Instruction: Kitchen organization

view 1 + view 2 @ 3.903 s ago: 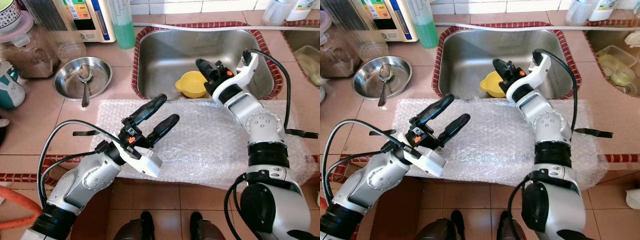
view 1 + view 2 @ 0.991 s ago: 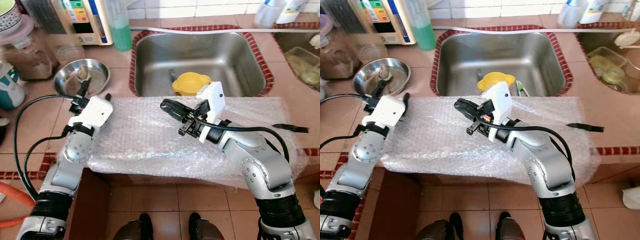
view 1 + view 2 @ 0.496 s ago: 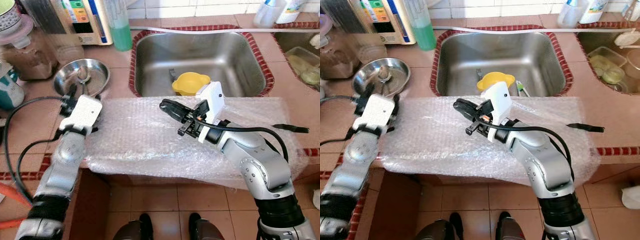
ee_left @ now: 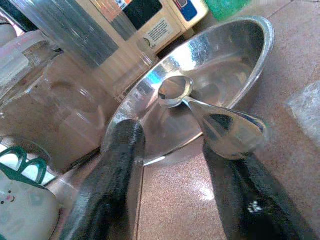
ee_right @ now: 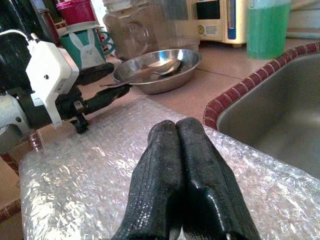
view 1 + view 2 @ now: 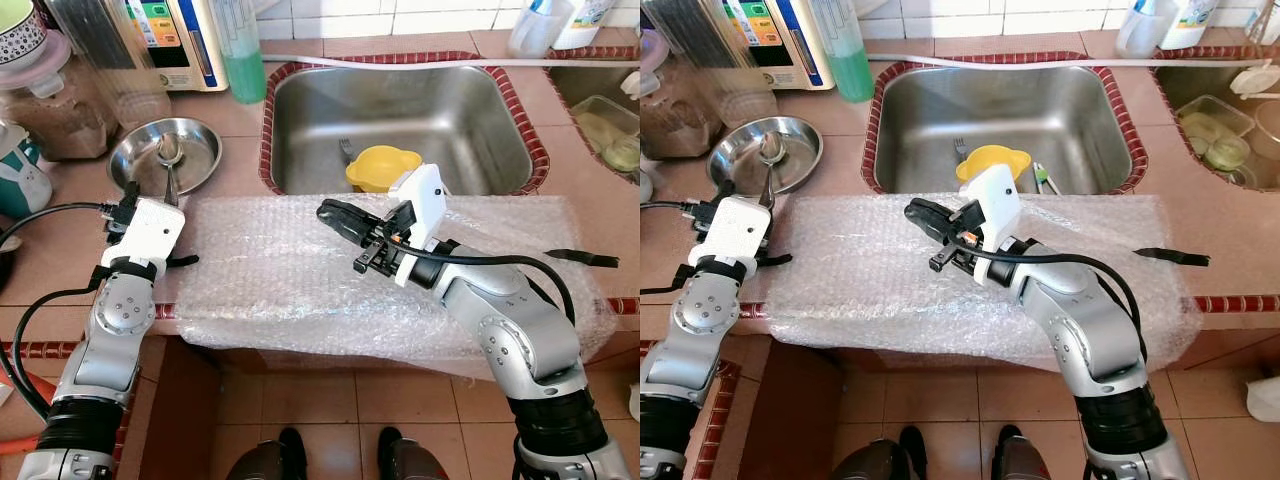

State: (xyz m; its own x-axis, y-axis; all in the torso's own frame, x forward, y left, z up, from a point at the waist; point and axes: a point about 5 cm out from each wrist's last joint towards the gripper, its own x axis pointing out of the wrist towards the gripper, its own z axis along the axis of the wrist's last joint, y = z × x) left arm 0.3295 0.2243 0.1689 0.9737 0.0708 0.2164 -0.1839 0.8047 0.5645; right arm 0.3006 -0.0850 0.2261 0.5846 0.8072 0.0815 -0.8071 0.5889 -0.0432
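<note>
Nearest, a bubble wrap sheet (image 6: 300, 270) covers the tiled bench (image 6: 60, 250). Above it the right pincer (image 6: 335, 214) hovers with its fingers pressed together, holding nothing. Farther left, the left pincer (image 4: 175, 165) stands spread around the handle of a spoon (image 4: 200, 112) lying in a steel bowl (image 6: 165, 155). Beyond, a yellow bowl (image 6: 385, 165) sits in the sink (image 6: 400, 100).

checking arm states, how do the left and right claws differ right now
The left claw is open, its fingers either side of the spoon handle at the steel bowl; the right claw is shut on nothing. The left claw sits at the left edge of the bubble wrap; the right claw hovers over the wrap's middle. Both have two black fingers.
</note>
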